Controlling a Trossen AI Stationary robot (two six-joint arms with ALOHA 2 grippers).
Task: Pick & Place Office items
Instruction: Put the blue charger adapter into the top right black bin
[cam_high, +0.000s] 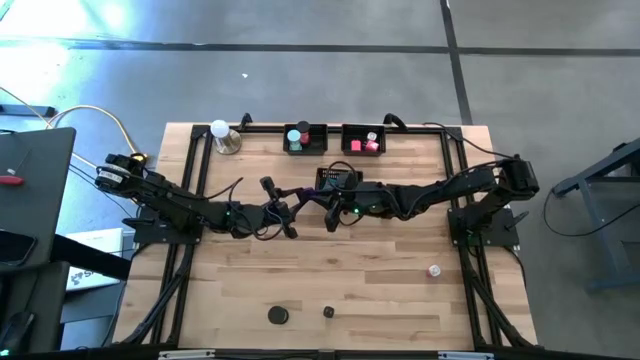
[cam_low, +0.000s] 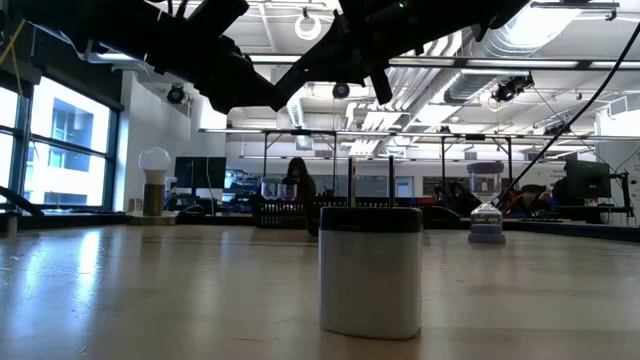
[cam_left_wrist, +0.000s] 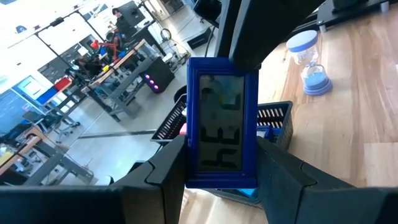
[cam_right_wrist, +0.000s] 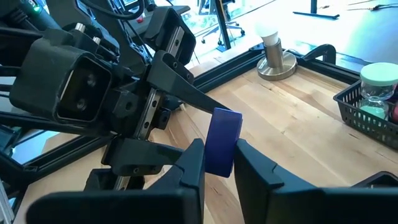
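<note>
Above the desk's (cam_high: 300, 270) middle, left to right: we see the left gripper (cam_left_wrist: 217, 177) clamping a blue rectangular block with an LCD face (cam_left_wrist: 222, 121), held upright in the air. Right gripper (cam_right_wrist: 217, 165), reaching in, has its fingers pressed against that block's edges too.

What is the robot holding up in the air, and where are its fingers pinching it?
A blue digital clock. The left gripper pinches its two long sides; the right gripper clamps its thin upper edge, both above the table.
</note>
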